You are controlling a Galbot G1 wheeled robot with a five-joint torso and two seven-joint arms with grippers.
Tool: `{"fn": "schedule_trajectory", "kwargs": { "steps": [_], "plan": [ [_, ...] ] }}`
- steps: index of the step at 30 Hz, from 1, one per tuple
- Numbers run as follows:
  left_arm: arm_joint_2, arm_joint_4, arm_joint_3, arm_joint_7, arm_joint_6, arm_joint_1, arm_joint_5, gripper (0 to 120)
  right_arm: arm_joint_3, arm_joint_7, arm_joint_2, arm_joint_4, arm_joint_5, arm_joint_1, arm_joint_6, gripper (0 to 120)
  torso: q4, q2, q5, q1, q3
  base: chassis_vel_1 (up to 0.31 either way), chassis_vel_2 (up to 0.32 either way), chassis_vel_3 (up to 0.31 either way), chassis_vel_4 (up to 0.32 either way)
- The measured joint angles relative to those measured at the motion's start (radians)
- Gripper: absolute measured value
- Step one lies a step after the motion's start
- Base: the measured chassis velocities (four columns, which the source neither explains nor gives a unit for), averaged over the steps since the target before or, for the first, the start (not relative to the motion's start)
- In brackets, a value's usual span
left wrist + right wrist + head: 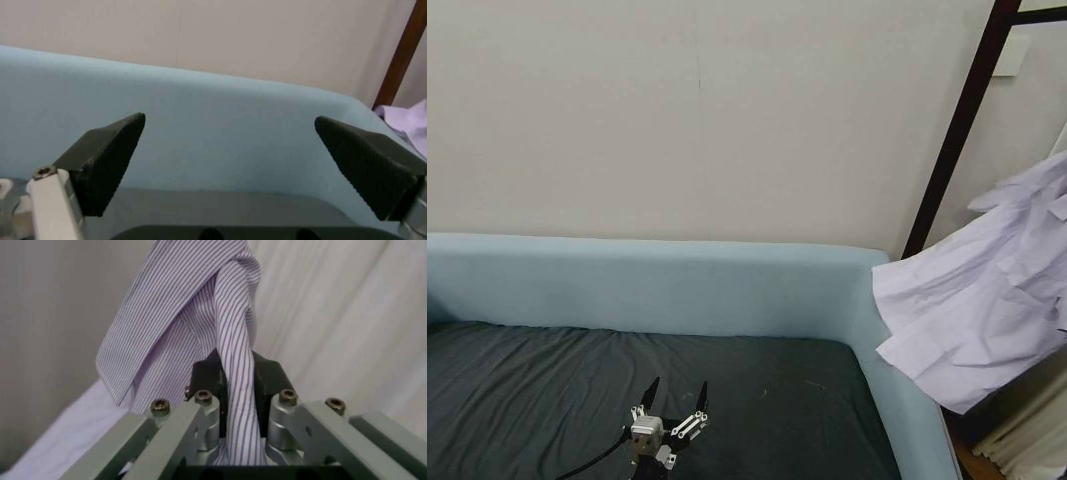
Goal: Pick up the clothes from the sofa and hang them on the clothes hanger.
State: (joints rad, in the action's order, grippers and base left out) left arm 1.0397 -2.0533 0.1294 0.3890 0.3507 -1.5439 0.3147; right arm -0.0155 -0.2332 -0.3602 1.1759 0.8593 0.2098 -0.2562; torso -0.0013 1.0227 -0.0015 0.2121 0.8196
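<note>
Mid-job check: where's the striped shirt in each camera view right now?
Head view: striped shirt hangs at the right, past the sofa's end.
Left wrist view: beyond the open left tool, its lavender corner sits by the brown post.
Right wrist view: centre, clamped in the right tool.
Shared landmark: the brown post, next to the shirt in head and left wrist views.

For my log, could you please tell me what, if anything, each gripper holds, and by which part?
The right gripper is shut on the striped shirt, pinching a bunched fold of fabric; the left gripper is open, empty.
</note>
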Motion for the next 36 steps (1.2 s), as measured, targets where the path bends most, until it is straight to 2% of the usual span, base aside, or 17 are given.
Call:
{"fn": "schedule_trajectory", "kwargs": {
  "steps": [2,3,5,6,8,11,16,21,26,33,36],
  "plan": [
    [0.0,0.0,0.0,0.0,0.0,0.0,0.0,100,-0.037,0.049,-0.062,-0.063,-0.106,-0.048,0.062,8,-0.0002,0.0,0.0002,0.0,0.0,0.0,0.0,0.0,0.0],
    [0.0,0.0,0.0,0.0,0.0,0.0,0.0,100,-0.037,0.049,-0.062,-0.063,-0.106,-0.048,0.062,8,-0.0002,0.0,0.0002,0.0,0.0,0.0,0.0,0.0,0.0],
    [0.0,0.0,0.0,0.0,0.0,0.0,0.001,100,-0.066,0.063,-0.126,-0.115,-0.182,-0.088,0.123,8,0.0009,0.0,0.0013,0.0,0.0,0.0,0.0,0.0,0.0],
    [0.0,-0.001,0.0,0.0,0.0,0.0,0.001,100,-0.08,0.063,-0.148,-0.133,-0.206,-0.108,0.143,8,0.0006,0.0,0.0012,0.0,0.0,0.0,0.0,0.0,0.0],
    [-0.001,-0.001,0.0,0.0,0.0,0.0,0.001,100,-0.097,0.061,-0.168,-0.149,-0.228,-0.132,0.158,8,0.0005,0.0,0.0009,0.0,0.0,0.0,0.0,0.0,0.0],
    [-0.001,-0.001,-0.001,0.0,-0.001,0.001,0.001,100,-0.175,0.045,-0.213,-0.195,-0.274,-0.248,0.18,8,0.0006,0.0,0.0003,0.0,0.0,0.0,0.0,0.0,0.0],
    [-0.001,-0.001,-0.001,0.0,-0.001,0.001,0.002,100,-0.207,0.054,-0.231,-0.214,-0.39,-0.335,0.216,8,0.0002,0.0,-0.0002,0.0,0.0,0.0,0.0,0.0,0.0],
    [-0.001,-0.001,-0.001,0.0,-0.001,0.001,0.002,100,-0.222,0.055,-0.219,-0.188,-0.495,-0.362,0.232,8,-0.0006,0.0,0.0013,0.0,0.0,0.0,0.0,0.0,0.0],
    [-0.001,-0.001,-0.001,0.0,-0.002,0.001,0.002,100,-0.252,0.049,-0.211,-0.153,-0.566,-0.393,0.242,8,0.0001,0.0,0.0002,0.0,0.0,0.0,0.0,0.0,0.0],
    [-0.001,-0.001,-0.001,0.0,-0.002,0.001,0.002,100,-0.293,0.012,-0.218,-0.119,-0.485,-0.437,0.179,8,0.0,0.0,0.001,0.0,0.0,0.0,0.0,0.0,0.0],
    [-0.001,-0.001,-0.001,0.0,-0.002,0.001,0.002,100,-0.327,-0.075,-0.22,-0.013,-0.272,-0.491,0.01,8,0.0001,0.0,0.0009,0.0,0.0,0.0,0.0,0.0,0.0]
  ]
}}
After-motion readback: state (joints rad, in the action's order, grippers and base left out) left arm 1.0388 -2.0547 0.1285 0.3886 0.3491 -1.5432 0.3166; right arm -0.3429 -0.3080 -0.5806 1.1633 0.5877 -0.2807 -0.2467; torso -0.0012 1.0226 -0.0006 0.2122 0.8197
